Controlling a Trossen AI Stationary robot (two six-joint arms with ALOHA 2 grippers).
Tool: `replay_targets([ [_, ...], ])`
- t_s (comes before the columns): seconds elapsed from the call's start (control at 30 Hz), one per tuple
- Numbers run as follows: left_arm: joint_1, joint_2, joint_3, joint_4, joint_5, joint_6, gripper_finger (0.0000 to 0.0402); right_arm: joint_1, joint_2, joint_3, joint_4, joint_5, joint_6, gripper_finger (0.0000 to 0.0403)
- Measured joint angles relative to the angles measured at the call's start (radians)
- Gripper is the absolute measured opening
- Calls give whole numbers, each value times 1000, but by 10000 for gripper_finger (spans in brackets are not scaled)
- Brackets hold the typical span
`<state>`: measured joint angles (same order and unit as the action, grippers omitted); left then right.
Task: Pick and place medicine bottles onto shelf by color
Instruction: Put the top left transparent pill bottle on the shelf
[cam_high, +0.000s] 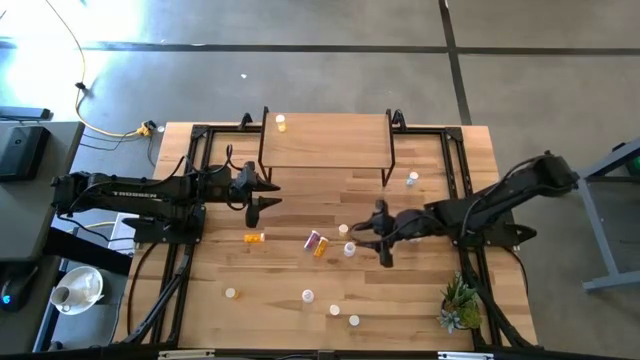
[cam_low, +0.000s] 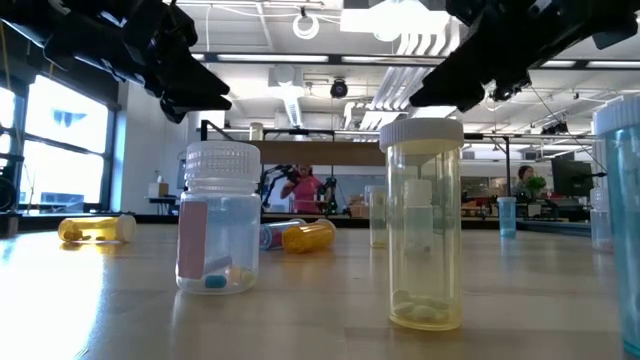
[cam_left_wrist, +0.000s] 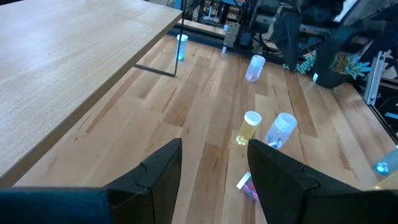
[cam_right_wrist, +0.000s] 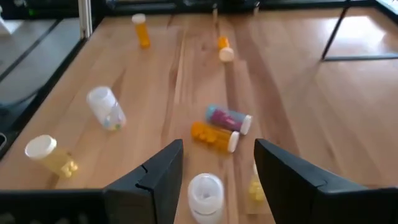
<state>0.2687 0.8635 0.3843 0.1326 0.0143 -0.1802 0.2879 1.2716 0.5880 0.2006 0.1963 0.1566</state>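
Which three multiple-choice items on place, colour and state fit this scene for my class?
1. The lone bottle on the shelf stands: A at its left-arm end; B mid-board; C at its right-arm end.
2. The lying bottle beside the pink-purple bottle is: A green; B orange; C blue.
3. The left gripper is: A shut on a bottle; B shut on the shelf; C open, empty.
Key: A, high view shows it there; B, right wrist view shows orange; C, fingers apart, nothing between.
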Motion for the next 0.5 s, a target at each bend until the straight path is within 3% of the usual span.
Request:
replay_targets([
  [0.5,0,0,0,0,0,-13,172,16,198,71,0,-3,1,189],
])
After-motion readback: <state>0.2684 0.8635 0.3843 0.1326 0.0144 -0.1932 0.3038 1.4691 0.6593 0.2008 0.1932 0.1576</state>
